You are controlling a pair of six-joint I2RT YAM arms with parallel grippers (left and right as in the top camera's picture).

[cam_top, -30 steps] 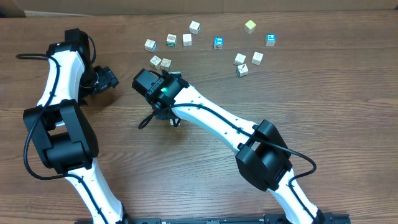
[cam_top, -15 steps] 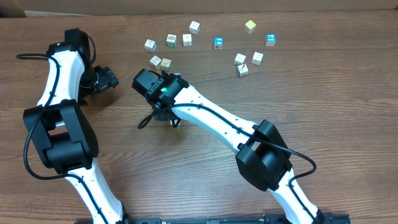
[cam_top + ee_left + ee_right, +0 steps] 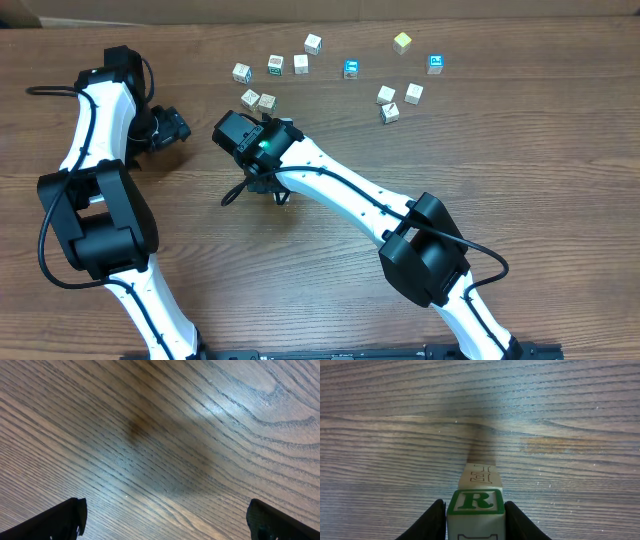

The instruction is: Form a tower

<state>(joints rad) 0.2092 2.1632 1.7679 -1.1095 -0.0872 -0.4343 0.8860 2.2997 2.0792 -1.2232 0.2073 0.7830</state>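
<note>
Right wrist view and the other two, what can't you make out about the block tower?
Right wrist: the tower runs off the bottom edge; the R block covers most of the block beyond it, so the block count is unclear.
Overhead: the right arm hides the tower; marks on the loose blocks are too small to read.
Left wrist: only table and the open left gripper; no blocks in frame.
</note>
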